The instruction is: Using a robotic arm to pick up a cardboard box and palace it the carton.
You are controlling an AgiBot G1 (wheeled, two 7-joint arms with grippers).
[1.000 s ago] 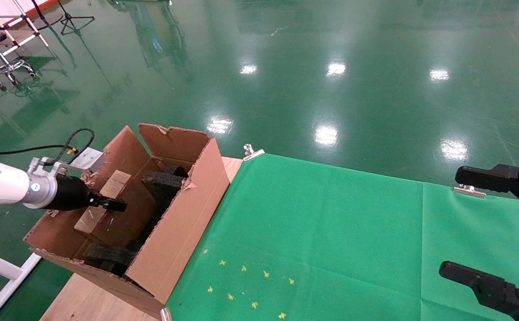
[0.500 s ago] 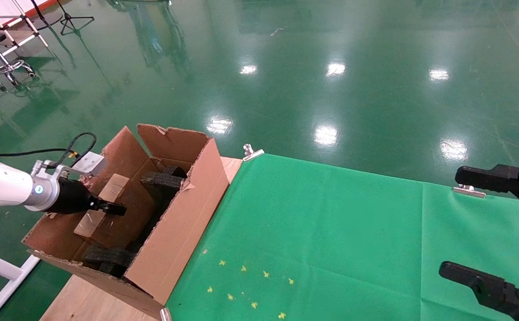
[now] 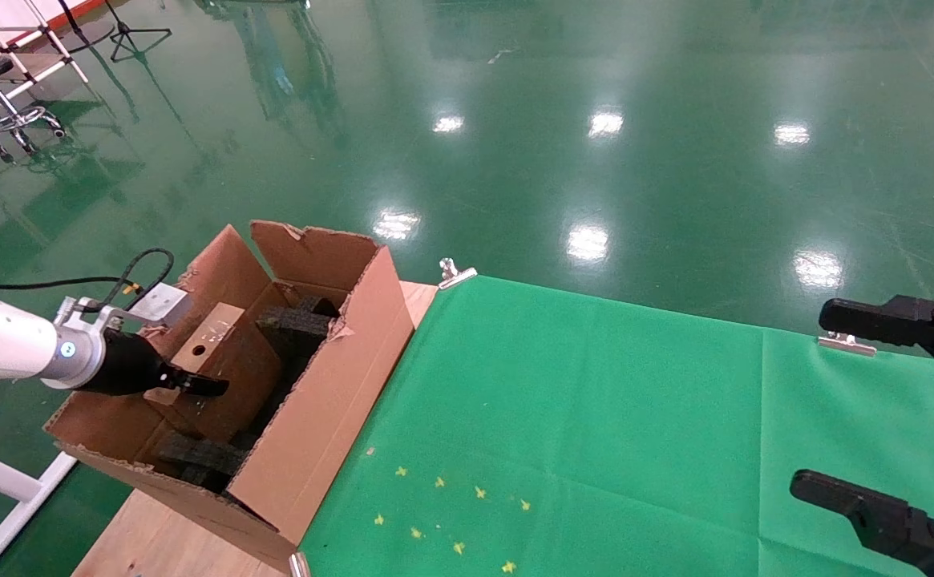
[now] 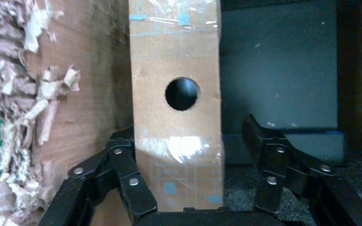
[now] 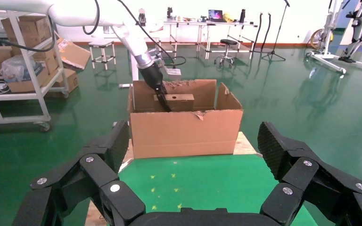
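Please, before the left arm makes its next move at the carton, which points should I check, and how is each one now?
1. Cardboard box inside carton: ok.
2. Left pincer open: ok.
3. Both fingers off the box: cannot tell; one sits close against it.
4. Box steady on its edge, hole face up: cannot tell.
5. Right pincer away from carton, over green cloth: ok.
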